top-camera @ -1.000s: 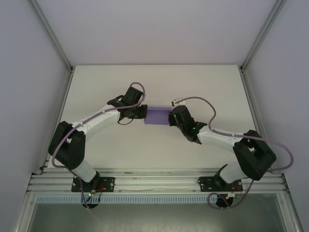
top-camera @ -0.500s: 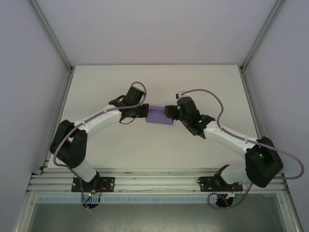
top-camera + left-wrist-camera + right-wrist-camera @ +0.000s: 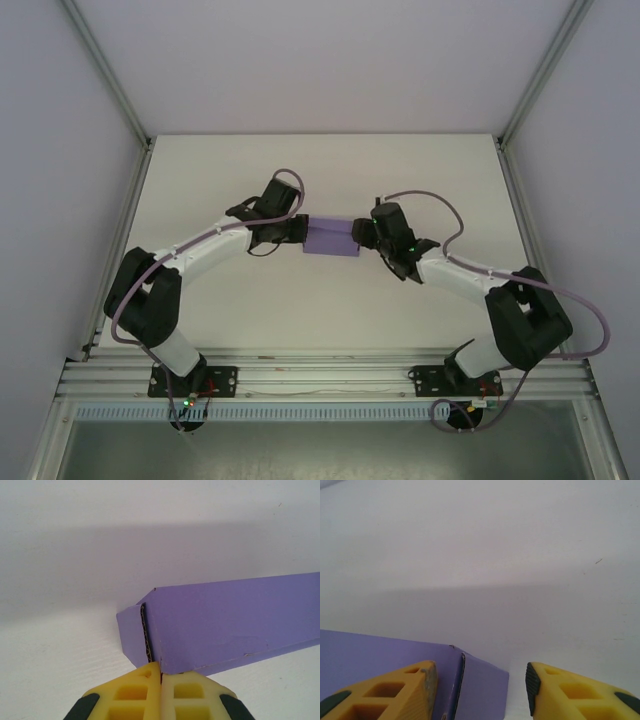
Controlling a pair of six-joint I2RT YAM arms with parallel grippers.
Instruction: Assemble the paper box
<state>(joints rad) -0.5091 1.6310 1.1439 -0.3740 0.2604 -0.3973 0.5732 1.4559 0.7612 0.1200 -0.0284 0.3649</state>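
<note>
While my left gripper (image 3: 160,674) is pinched tight on the lower corner of the box (image 3: 225,622) at one end, my right gripper (image 3: 481,679) has its jaws apart at the other end, the purple card between them. The box lies mid-table (image 3: 330,175), a partly folded box with its end flaps not closed, spanning both grippers.

No text, label, brand, number or sign can be read on the box (image 3: 225,615) or tabletop (image 3: 300,170).
</note>
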